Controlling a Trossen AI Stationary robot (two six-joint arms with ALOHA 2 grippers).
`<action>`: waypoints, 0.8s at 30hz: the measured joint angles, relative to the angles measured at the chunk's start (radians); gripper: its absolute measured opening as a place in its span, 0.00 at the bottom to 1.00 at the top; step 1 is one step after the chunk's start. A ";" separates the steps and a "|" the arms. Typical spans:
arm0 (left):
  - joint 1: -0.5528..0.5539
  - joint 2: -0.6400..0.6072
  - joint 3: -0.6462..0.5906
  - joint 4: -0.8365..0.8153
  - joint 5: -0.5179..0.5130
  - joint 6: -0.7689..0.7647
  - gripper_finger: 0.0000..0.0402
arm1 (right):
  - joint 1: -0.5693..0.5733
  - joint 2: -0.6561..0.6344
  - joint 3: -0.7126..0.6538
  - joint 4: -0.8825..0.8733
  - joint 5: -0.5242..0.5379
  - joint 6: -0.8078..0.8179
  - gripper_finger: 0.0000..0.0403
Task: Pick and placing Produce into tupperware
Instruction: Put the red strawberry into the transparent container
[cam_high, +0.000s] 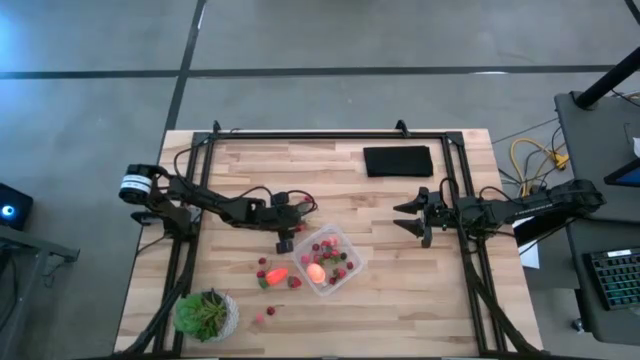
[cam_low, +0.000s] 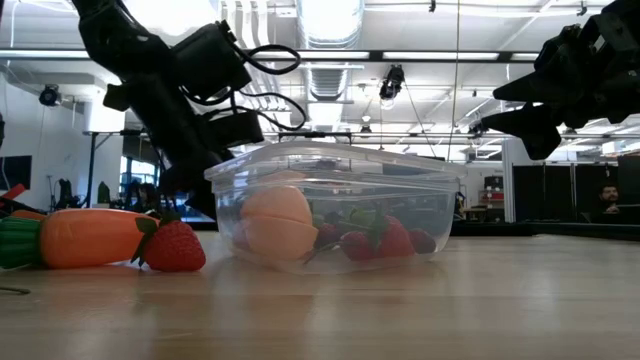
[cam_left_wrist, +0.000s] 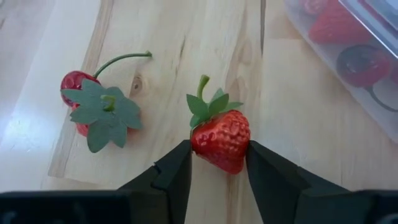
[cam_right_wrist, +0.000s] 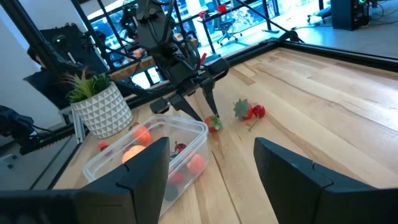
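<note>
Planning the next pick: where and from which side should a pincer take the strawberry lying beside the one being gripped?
Probably grip the red body of that strawberry, coming from above with fingers either side. Its leafy cap faces the left pincer and covers much of it, and the short stem offers little hold.

A robotics lab or open workshop hall is shown. A butcher-block worktop (cam_high: 400, 270) is framed by black rails on a polished concrete floor (cam_high: 90, 120). Exposed ceiling ducts (cam_low: 330, 20) and strip lights are seen overhead, with further desks and equipment behind. A keyboard (cam_high: 612, 275) and coiled yellow cables (cam_high: 530, 160) are placed beside the rig.
</note>
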 joint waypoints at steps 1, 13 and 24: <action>0.000 0.000 -0.002 0.000 0.000 0.000 0.32 | 0.000 0.000 0.000 0.000 0.000 0.000 0.56; 0.000 -0.062 0.023 -0.037 -0.058 0.000 0.32 | 0.000 0.000 0.000 0.000 0.000 0.000 0.56; -0.021 -0.248 0.073 -0.130 0.075 -0.006 0.32 | 0.000 0.000 0.000 0.000 0.000 0.000 0.56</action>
